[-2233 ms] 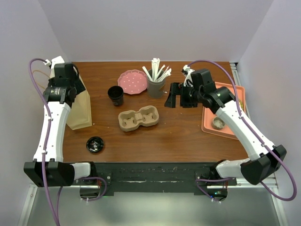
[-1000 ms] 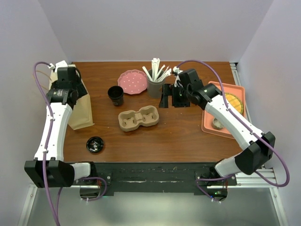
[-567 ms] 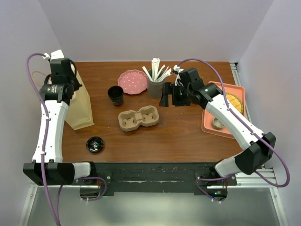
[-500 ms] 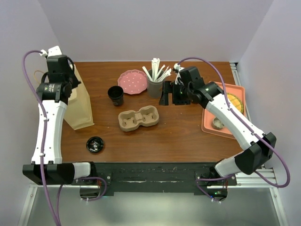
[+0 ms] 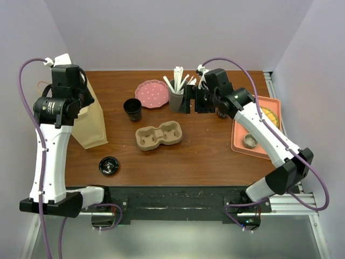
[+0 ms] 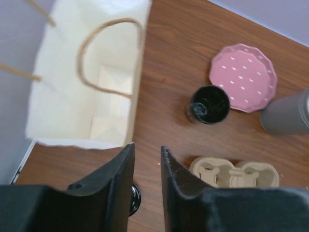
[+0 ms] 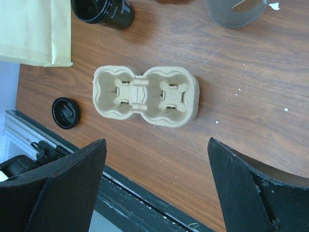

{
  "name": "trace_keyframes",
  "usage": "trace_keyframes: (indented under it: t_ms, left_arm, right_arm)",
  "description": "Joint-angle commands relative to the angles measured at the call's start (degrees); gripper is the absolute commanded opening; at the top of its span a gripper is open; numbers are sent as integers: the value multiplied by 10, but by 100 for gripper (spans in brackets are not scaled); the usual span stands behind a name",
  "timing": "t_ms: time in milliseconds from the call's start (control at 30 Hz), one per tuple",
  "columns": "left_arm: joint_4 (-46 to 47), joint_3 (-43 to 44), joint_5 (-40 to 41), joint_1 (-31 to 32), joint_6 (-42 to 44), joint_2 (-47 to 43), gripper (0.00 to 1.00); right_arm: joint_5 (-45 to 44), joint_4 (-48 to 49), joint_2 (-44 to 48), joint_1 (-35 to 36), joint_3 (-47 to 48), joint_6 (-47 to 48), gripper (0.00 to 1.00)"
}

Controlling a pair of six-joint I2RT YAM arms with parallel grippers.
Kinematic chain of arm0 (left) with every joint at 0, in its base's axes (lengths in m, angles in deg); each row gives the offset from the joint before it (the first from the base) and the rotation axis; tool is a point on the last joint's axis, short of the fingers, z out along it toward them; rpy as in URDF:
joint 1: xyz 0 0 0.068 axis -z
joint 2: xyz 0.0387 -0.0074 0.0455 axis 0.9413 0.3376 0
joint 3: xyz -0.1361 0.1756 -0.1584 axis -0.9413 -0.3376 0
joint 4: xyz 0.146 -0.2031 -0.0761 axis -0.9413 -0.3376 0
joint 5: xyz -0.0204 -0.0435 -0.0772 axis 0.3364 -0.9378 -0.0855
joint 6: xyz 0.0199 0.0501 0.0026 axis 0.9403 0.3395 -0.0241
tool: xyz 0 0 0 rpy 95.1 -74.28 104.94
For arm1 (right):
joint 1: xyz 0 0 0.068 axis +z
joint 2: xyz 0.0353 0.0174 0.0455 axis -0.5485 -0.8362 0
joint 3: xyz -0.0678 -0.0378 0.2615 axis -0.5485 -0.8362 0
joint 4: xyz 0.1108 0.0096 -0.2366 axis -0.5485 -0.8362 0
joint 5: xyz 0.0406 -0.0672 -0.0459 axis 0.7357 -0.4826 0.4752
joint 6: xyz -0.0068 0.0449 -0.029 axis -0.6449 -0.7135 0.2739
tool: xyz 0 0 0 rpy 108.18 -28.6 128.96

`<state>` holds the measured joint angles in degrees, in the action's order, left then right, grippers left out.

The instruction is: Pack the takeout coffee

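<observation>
Black takeout coffee (image 5: 221,114) sat beside the wide-open, empty right gripper (image 7: 155,159), left gripper (image 6: 147,154) slightly parted over paper bag (image 6: 72,96); best grasped below its lid, kept upright.

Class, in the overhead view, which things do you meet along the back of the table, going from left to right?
Brown paper bag → lidless black cup → pink dotted plate → grey holder of white stirrers → orange tray.
</observation>
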<state>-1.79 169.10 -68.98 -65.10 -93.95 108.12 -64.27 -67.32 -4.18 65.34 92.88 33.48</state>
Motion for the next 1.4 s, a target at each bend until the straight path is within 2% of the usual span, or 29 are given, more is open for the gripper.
trace_keyframes:
  t_ms: [0,33,133,300,567,600,700,733,800,833,967,1000,1100,1267,1367]
  left_arm:
    - [-14,14,147,-2,-26,12,46]
    - [15,14,159,-12,-19,18,56]
    - [69,38,180,-35,-5,41,67]
    - [130,48,161,-70,31,85,72]
    - [171,47,59,-97,58,126,75]
    - [172,49,53,-99,57,134,73]
    - [160,68,19,-100,43,146,60]
    - [153,80,-4,-100,37,149,49]
    - [134,90,-33,-100,19,153,39]
    - [132,92,-69,-101,13,153,29]
    - [120,87,-144,-100,-8,149,11]
    - [117,88,-155,-100,-9,148,1]
    - [97,103,-167,-100,0,148,0]
    - [72,148,-130,-100,-9,145,0]
    - [40,205,-132,-100,-20,160,0]
  right_arm:
    - [26,31,3,3,15,-10,89]
    - [31,31,4,3,13,-11,89]
    - [36,24,6,4,9,-7,89]
    - [37,34,35,4,-29,-13,89]
    - [41,41,48,4,-51,-16,89]
    - [41,41,47,5,-49,-15,89]
    - [41,42,44,5,-45,-16,89]
    - [40,43,43,4,-44,-16,89]
    - [40,44,43,5,-44,-15,89]
    - [39,44,42,5,-44,-15,89]
    - [39,48,38,4,-40,-16,89]
    - [40,50,35,4,-37,-16,89]
    - [40,49,25,4,-23,-16,89]
    - [55,50,16,5,-1,-16,89]
    - [107,78,11,11,2,-13,89]
